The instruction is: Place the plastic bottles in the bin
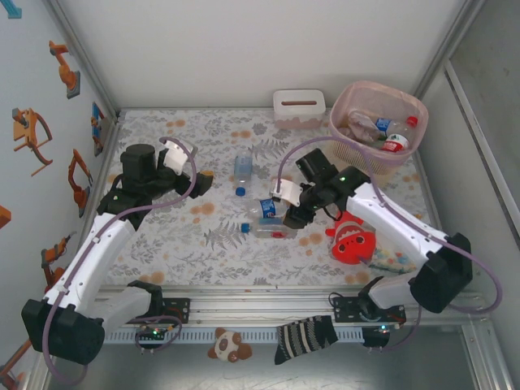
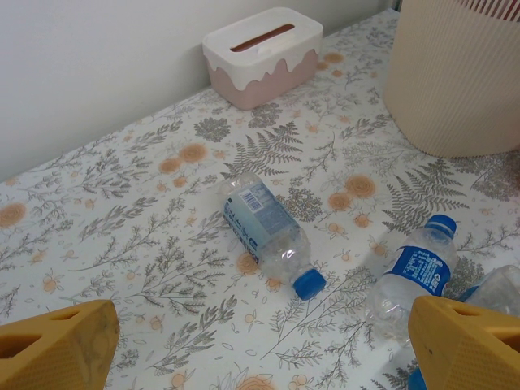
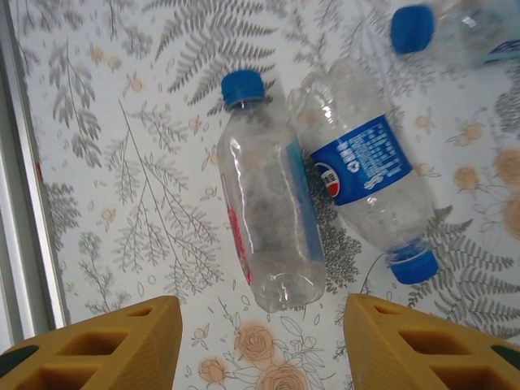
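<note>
The pink-beige lattice bin [image 1: 340, 122] stands at the back right with several bottles [image 1: 388, 132] lying in it; its wall [image 2: 455, 81] fills the upper right of the left wrist view. One clear bottle [image 1: 243, 166] [image 2: 264, 231] lies mid-table. Two more lie side by side: a red-and-blue-labelled one [image 3: 268, 227] [image 1: 272, 231] and a blue-labelled one [image 3: 370, 179] [image 1: 267, 207]. My right gripper [image 1: 292, 214] [image 3: 264, 341] is open just beyond the base of the red-and-blue-labelled bottle, holding nothing. My left gripper [image 1: 200, 184] [image 2: 260, 357] is open and empty, hovering left of the lone bottle.
A white and pink tissue box [image 1: 299, 106] [image 2: 260, 53] sits against the back wall, left of the bin. A red clownfish plush [image 1: 353, 238] lies under my right arm. A striped sock [image 1: 305, 337] and a small plush [image 1: 229, 345] rest by the near rail.
</note>
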Action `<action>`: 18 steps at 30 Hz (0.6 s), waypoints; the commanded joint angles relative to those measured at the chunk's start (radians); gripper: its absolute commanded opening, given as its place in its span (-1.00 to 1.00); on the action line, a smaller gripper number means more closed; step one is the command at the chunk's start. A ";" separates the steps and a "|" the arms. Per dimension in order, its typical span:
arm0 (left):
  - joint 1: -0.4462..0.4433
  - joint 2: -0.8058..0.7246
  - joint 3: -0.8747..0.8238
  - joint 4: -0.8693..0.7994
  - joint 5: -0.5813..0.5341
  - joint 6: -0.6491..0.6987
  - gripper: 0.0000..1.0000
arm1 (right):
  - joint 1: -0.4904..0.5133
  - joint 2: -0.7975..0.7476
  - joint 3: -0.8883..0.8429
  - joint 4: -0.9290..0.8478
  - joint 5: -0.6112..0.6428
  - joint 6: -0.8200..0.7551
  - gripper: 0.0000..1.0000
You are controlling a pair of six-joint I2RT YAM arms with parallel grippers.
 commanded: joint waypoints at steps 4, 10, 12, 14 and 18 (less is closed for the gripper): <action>0.006 0.008 0.006 0.015 0.019 -0.016 0.84 | 0.048 0.097 -0.011 0.066 0.074 -0.110 0.13; 0.006 0.007 0.005 0.015 0.017 -0.016 0.84 | 0.071 0.180 -0.029 0.149 0.083 -0.142 0.18; 0.006 0.006 0.005 0.015 0.017 -0.015 0.84 | 0.076 0.203 -0.030 0.163 0.085 -0.154 0.20; 0.006 0.005 0.005 0.013 0.013 -0.015 0.84 | 0.080 0.227 -0.031 0.168 0.084 -0.163 0.22; 0.006 0.007 0.005 0.014 0.012 -0.013 0.84 | 0.086 0.258 -0.043 0.185 0.070 -0.169 0.27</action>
